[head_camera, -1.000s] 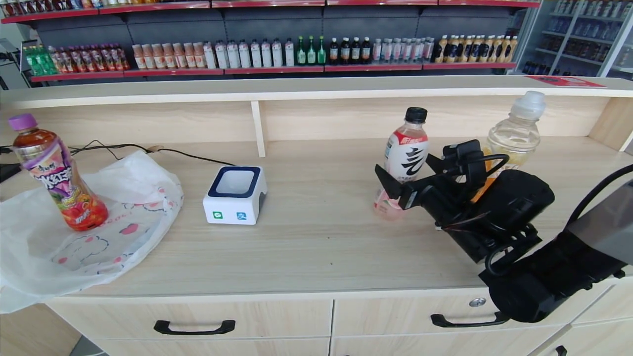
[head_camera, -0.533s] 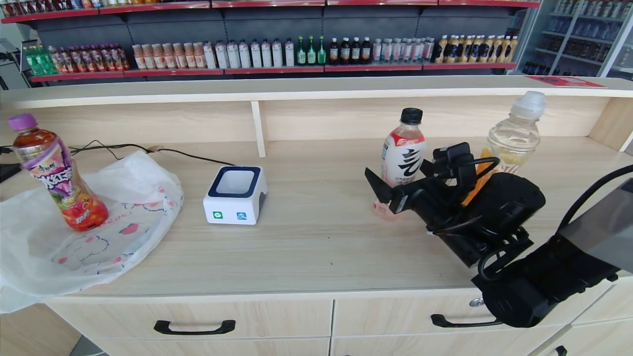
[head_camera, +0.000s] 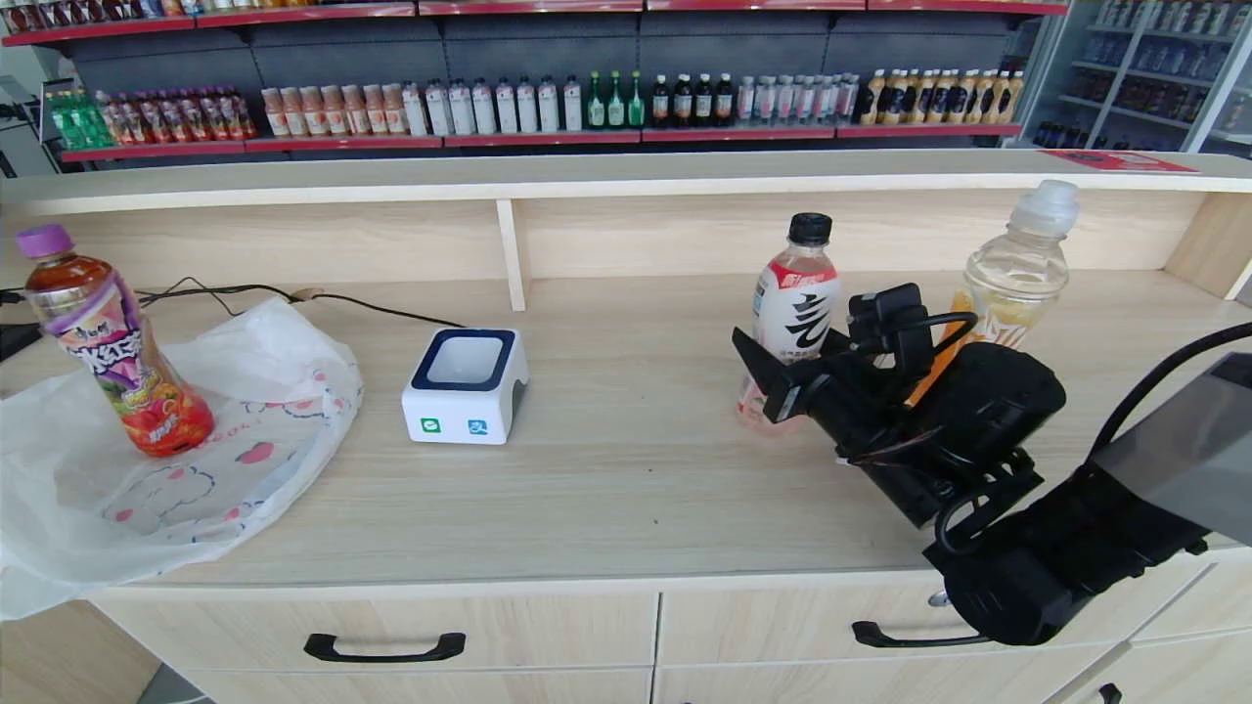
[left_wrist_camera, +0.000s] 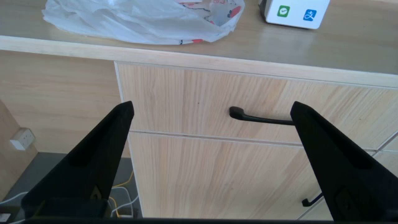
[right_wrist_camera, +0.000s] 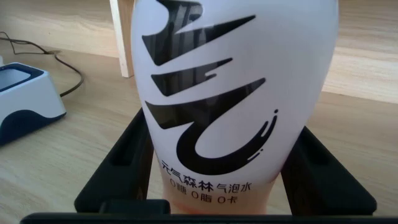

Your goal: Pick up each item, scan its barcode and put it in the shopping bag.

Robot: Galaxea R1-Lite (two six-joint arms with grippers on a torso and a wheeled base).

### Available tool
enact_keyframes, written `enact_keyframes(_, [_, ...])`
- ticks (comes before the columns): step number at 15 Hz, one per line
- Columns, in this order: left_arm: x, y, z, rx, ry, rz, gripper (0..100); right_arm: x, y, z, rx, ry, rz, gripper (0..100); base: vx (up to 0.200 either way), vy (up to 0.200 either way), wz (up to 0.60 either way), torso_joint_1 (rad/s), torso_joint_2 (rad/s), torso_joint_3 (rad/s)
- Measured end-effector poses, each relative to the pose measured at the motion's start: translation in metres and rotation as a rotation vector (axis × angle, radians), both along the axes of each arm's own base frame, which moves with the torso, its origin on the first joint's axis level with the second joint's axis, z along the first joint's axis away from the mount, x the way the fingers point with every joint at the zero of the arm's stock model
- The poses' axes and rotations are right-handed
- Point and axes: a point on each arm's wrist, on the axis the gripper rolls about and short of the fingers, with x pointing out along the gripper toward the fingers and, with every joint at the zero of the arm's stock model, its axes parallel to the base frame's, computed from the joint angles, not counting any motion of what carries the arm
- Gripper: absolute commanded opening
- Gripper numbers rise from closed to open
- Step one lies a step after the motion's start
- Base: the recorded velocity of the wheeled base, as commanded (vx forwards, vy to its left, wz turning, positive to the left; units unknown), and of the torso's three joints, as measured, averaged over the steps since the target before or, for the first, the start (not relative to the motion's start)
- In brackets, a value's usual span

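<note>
While the right claw (head_camera: pixel 794 362) grips the lower body of the black-capped bottle (head_camera: pixel 794 313) right of centre on the counter (head_camera: pixel 626 489), the left claw (left_wrist_camera: pixel 211 155) hangs wide open before the drawers below. By my reading the task is about a third done: a purple-capped bottle (head_camera: pixel 112 352) stands on the shopping bag (head_camera: pixel 245 440) at far left, the held bottle has yet to reach the scanner (head_camera: pixel 466 384) to its left, and a clear-capped bottle (head_camera: pixel 1017 269) waits just right. Against a second ago, claw and bottle have edged left and the bottle stands straighter.
</note>
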Motion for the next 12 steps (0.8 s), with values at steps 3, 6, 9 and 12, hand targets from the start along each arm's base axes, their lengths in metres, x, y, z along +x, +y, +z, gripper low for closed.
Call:
enact_keyframes(3, [0.000,0.000,0.000,0.000,0.000,0.001,100,0.000,-0.001,0.001,0.004,-0.002,-0.001,0,0.000,0.000,0.00,0.000,0.00,0.000])
enact_keyframes(6, [0.000,0.000,0.000,0.000,0.000,0.001,100,-0.004,-0.004,0.009,0.023,-0.010,0.001,0,0.000,0.000,0.00,0.000,0.00,0.000])
enact_keyframes(9, [0.000,0.000,0.000,0.001,0.000,0.000,100,-0.014,-0.007,0.017,0.034,-0.021,0.006,0,0.000,0.000,0.00,0.000,0.00,0.000])
enact_keyframes(12, [0.000,0.000,0.000,0.001,0.000,0.000,100,-0.036,0.002,0.024,0.062,-0.010,0.065,0,0.000,0.000,0.00,0.000,0.00,0.000])
